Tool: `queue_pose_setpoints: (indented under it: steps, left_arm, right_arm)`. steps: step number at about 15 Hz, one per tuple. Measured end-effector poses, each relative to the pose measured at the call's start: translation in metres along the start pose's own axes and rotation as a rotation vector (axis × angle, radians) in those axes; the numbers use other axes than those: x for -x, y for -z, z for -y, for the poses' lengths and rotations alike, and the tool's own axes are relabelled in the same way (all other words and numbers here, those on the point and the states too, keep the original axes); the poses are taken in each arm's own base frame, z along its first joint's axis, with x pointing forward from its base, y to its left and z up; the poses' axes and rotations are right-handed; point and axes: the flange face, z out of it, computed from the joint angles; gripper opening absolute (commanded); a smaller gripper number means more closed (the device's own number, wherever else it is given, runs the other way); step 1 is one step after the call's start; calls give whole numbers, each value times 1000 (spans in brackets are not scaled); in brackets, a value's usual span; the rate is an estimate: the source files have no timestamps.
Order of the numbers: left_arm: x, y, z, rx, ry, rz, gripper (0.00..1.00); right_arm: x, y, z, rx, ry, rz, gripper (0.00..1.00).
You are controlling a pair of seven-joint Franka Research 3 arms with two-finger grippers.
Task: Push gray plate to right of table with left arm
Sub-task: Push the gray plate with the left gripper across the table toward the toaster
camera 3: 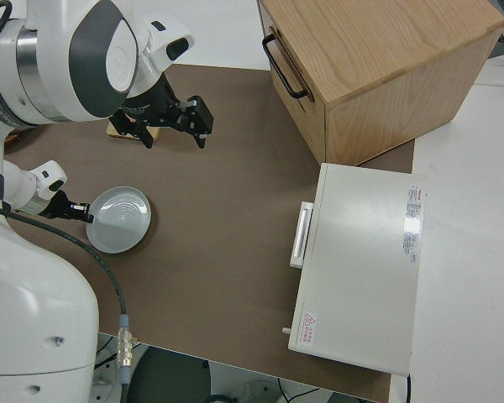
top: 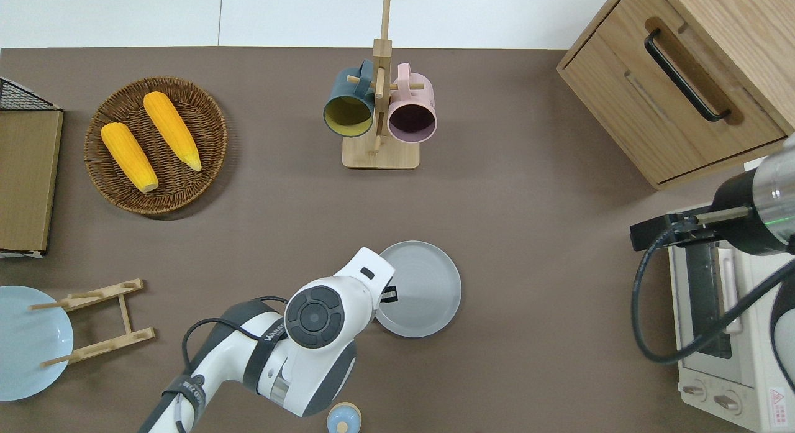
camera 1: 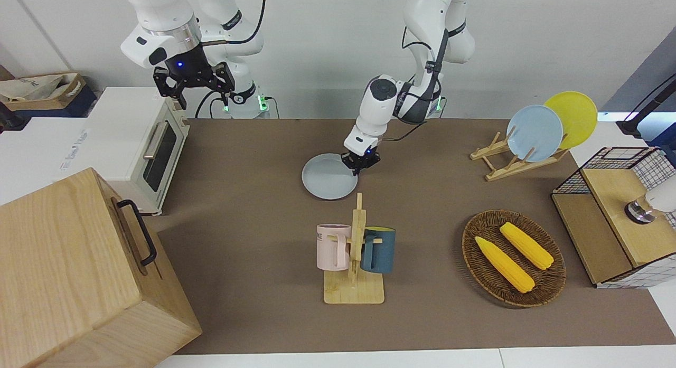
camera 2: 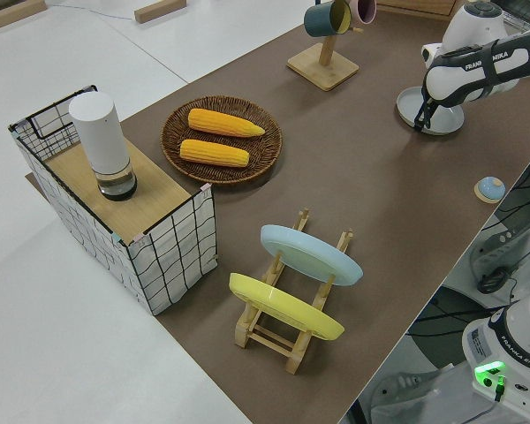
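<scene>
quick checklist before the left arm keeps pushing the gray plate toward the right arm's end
1. left pincer at the gray plate's rim, on the side toward the left arm's end: ok.
2. Plate flat on the table: ok.
3. Bare table between the plate and the toaster oven: ok.
4. Mug rack stands apart from the plate, farther from the robots: ok.
5. Right arm parked: ok.
6. Pincer fingers open or shut: shut.

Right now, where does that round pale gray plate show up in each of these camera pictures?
Front view: the round pale gray plate lies mid-table, nearer the robots than the wooden mug rack.
Overhead view: lower middle, at the left gripper.
Left side view: upper corner, past the rack.
Right side view: left of centre, about mid-height.
Shared landmark: the mug rack.
</scene>
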Motion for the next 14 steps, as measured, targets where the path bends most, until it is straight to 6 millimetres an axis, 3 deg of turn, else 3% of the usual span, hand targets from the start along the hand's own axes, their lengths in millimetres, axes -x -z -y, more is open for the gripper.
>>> queue_pose_setpoints:
  steps: [14]
  left_arm:
    - [31, -19, -108, 67, 73, 49, 0]
  right_arm:
    - [0, 0, 0, 0, 0, 0, 983]
